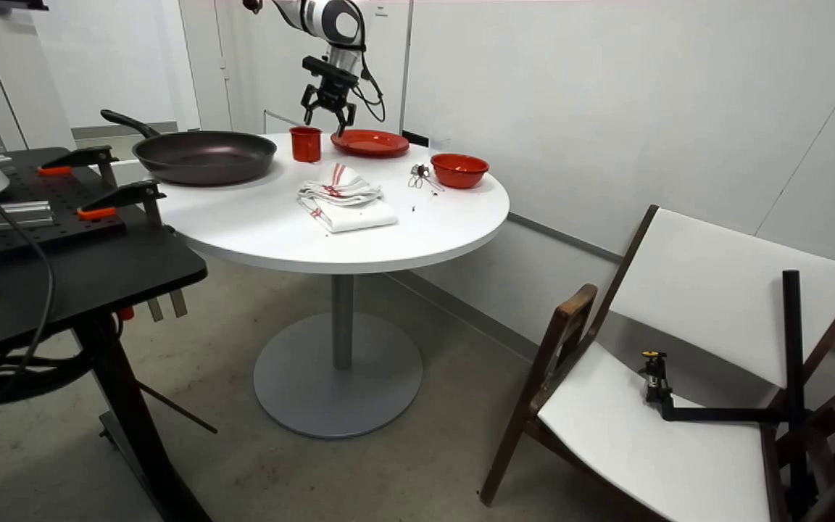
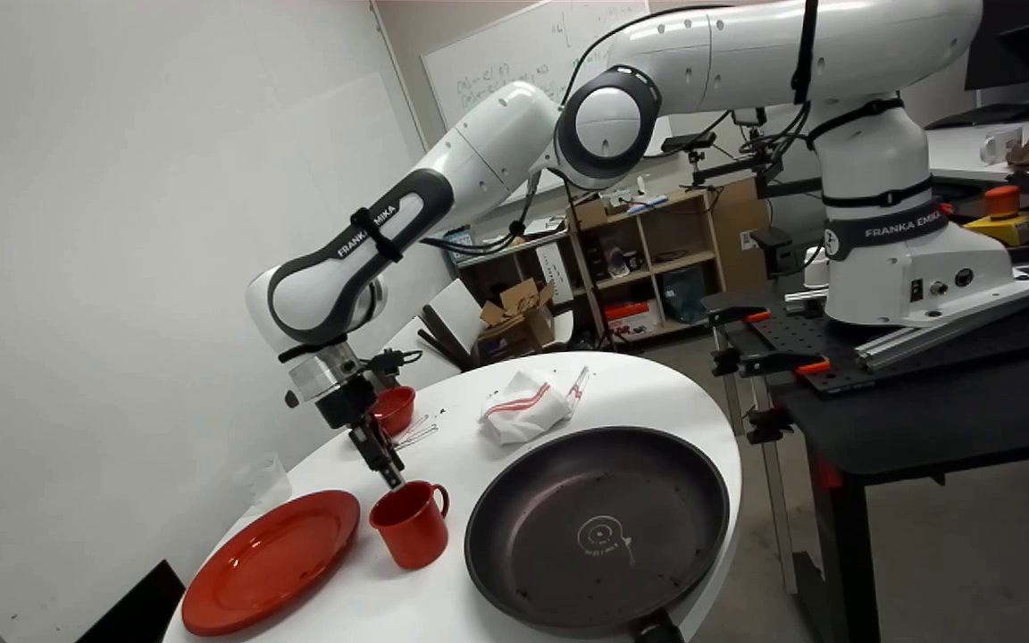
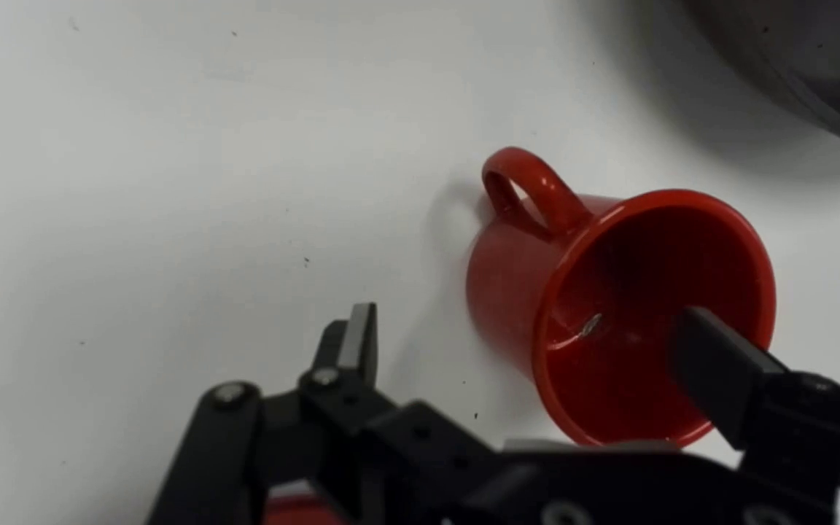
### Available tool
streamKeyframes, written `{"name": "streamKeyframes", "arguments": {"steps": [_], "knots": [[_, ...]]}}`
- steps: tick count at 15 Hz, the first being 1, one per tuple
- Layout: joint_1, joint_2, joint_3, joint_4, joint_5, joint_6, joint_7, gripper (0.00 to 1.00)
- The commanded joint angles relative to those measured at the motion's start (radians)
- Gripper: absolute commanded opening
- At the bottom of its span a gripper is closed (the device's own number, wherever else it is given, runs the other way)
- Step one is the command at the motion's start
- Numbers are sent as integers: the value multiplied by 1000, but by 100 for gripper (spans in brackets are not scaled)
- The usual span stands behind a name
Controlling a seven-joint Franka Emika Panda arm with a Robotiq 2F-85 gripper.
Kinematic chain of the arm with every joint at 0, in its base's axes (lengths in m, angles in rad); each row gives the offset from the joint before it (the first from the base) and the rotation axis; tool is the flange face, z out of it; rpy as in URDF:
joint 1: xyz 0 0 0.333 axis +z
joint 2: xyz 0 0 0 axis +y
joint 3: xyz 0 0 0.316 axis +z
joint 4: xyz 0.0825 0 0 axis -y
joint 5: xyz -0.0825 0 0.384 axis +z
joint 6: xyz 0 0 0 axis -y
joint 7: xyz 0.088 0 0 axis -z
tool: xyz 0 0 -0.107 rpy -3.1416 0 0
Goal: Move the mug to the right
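The red mug (image 1: 306, 146) stands upright on the white round table (image 1: 258, 232). It also shows in an exterior view (image 2: 418, 536), its handle toward the cloth side. In the wrist view the mug (image 3: 511, 281) is right of centre with its opening facing the camera. My gripper (image 1: 327, 122) is open and empty, with its fingertips at about rim height or a little above. In the wrist view the gripper (image 3: 528, 315) has one finger overlapping the mug's opening and the other apart from it, to the left. I cannot tell whether a finger touches the rim.
A black pan (image 2: 604, 536) sits close beside the mug. A flat red plate (image 2: 273, 563) lies on the mug's other side. A folded cloth (image 1: 349, 206), a red bowl (image 1: 459, 172) and small wire utensils (image 1: 419, 176) are also on the table. A wall (image 1: 606, 109) stands behind.
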Motion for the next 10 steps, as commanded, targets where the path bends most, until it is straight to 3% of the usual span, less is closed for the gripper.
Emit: {"name": "streamKeyframes", "arguments": {"steps": [1,3,4,5,7,10], "knots": [[0,56,6,67,15,9,26,100],[4,65,4,71,11,15,33,100],[5,67,4,72,10,18,36,95],[6,69,4,72,10,21,39,73],[6,71,5,72,10,23,42,69],[7,71,5,72,10,23,47,46]]}}
